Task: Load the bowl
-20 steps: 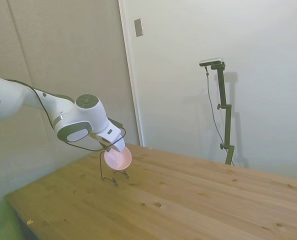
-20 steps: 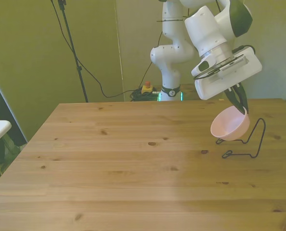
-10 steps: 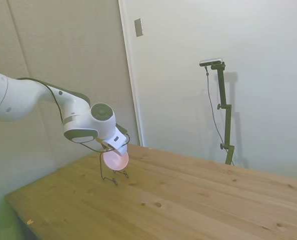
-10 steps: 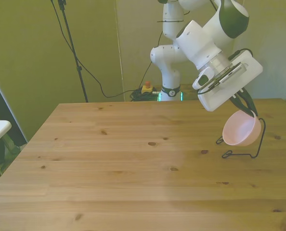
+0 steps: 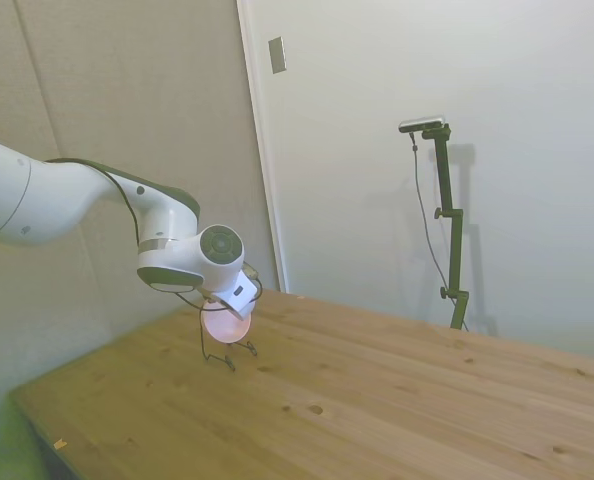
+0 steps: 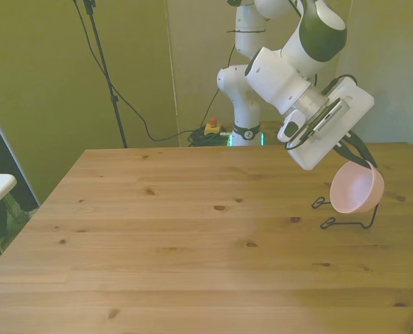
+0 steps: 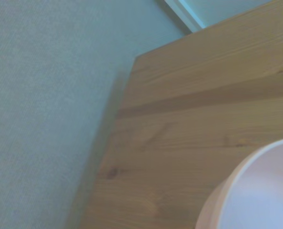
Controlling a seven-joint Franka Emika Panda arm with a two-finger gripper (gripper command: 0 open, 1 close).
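- Side view: the white arm (image 5: pixel 67 200) comes in from the picture's left and bends down to the far left part of the wooden table (image 5: pixel 377 400). The gripper (image 5: pixel 229 308) is over that part, near the table's far edge and the wall behind. The pale pink bowl (image 5: pixel 227 327) hangs under the gripper, tilted, just above a thin black wire rack (image 5: pixel 215 345) that stands on the table. If bowl and rack touch cannot be told here. The fingers are hidden by the wrist, so their state is not clear from this side. Most of the table toward the picture's right is open wood.
- Front view: the gripper (image 6: pixel 356 154) is at the front view's right side, close to the table's (image 6: pixel 158 229) right edge. Its dark fingers (image 6: pixel 348 149) pinch the upper rim of the bowl (image 6: pixel 357 190). The bowl is tilted, its hollow side turned partly to the front view's left, and it is smooth, plain and round. The wire rack (image 6: pixel 345 219) sits under and behind the bowl; the bowl's lower part is just at the wire, and contact is not sure. Wide free table lies to the front view's left.
- Wrist view: the bowl's (image 7: pixel 256 191) pink rim fills one corner, blurred. Beyond it are the wood table (image 7: pixel 179 119) and its edge, then the grey wall (image 7: pixel 46 95).
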